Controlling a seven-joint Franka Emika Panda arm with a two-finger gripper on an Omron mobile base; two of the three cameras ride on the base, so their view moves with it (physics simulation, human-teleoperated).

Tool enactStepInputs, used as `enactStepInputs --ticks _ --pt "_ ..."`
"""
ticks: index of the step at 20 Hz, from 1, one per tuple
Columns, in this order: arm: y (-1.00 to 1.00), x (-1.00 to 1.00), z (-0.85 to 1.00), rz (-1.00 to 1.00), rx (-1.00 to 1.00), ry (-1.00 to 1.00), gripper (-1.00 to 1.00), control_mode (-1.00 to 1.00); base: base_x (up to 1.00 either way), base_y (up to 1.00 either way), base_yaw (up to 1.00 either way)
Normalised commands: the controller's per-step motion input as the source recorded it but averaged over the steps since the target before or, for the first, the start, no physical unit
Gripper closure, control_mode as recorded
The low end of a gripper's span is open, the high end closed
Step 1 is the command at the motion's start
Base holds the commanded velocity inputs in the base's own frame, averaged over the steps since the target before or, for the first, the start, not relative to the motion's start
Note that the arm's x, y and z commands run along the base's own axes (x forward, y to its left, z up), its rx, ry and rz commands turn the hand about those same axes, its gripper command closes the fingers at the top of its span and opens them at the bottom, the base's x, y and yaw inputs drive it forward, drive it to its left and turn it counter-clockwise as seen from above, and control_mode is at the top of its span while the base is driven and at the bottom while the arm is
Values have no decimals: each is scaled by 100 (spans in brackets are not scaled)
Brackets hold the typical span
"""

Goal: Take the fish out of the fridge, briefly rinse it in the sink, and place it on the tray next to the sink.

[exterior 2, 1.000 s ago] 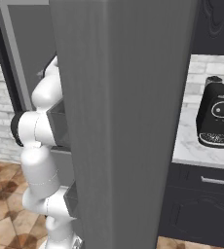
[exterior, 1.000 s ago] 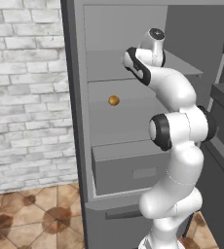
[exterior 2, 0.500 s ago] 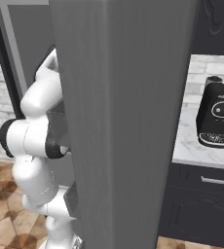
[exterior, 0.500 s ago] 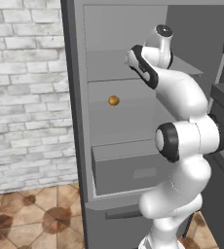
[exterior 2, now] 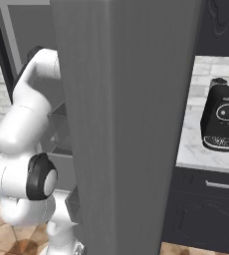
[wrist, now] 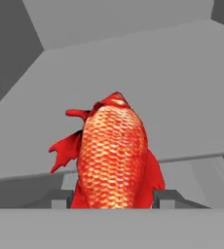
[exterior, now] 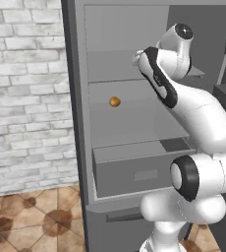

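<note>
In the hand view the fish (wrist: pixel 113 155), bright red with orange scales and small fins, stands on end between my two dark fingertips (wrist: pixel 60 199). My gripper (wrist: pixel 111 199) is shut on it, one tip against each flank, over a flat grey shelf (wrist: pixel 182 97) of the fridge (exterior: pixel 75 98). In the left base view my hand (exterior: pixel 144 59) reaches in at the upper shelf, and the arm's own body hides the fingers and the fish there. The right base view has the fridge's grey side (exterior 2: pixel 126 124) in front of the hand.
A round orange-brown ball (exterior: pixel 115 102) lies on the middle shelf, below and left of my hand. Beneath it sits a grey drawer (exterior: pixel 139 172) with a handle recess. A black coffee machine (exterior 2: pixel 220 122) stands on the white marble counter right of the fridge. A brick wall (exterior: pixel 26 98) is at the left.
The arm's elbow has dropped and swung right while the hand stays at the upper shelf. The jaws have drawn slightly closer together.
</note>
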Motion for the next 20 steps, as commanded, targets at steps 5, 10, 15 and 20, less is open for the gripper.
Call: enactStepInputs --ticks 5,10,15,20 --pt "3 -100 72 0 11 0 100 -100 0 0 0" --pt "15 -100 -3 0 1 0 100 -100 0 0 0" --pt "38 -100 -75 0 0 0 100 -100 0 0 0" --pt "41 -100 -99 0 0 0 100 -100 0 0 0"
